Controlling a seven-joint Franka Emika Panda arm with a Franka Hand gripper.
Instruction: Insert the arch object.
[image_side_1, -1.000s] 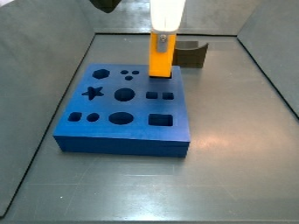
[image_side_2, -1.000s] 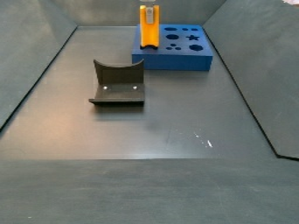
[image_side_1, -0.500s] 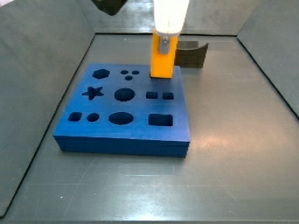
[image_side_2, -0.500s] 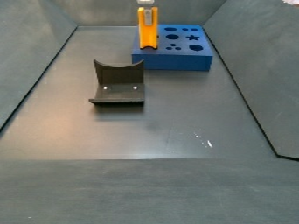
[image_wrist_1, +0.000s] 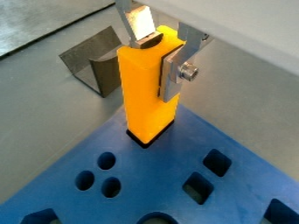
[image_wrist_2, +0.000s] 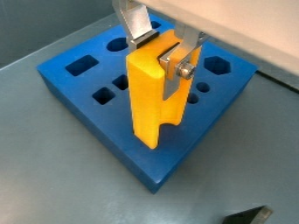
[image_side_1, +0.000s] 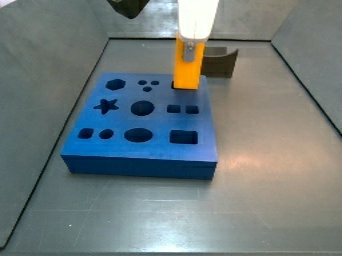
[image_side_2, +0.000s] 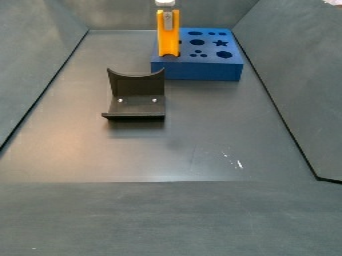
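Blue board (image_side_1: 134, 140): claw (image_wrist_1: 162, 52), arch object (image_wrist_1: 149, 87).

the arch object (image_wrist_1: 149, 87) was bright orange-yellow, clamped at its top between the silver fingers (image_wrist_1: 177, 70) of the gripper (image_wrist_1: 159, 48). the blue board (image_side_1: 118, 140) was plain, its holes dark, and the scooped block (image_side_2: 134, 96) dark grey-olive on a grey floor (image_side_2: 187, 170).

The gripper (image_side_1: 189, 41) hangs vertical at the upper middle of the side view, its fingers (image_wrist_1: 177, 72) closed on the arch object (image_wrist_1: 149, 87).
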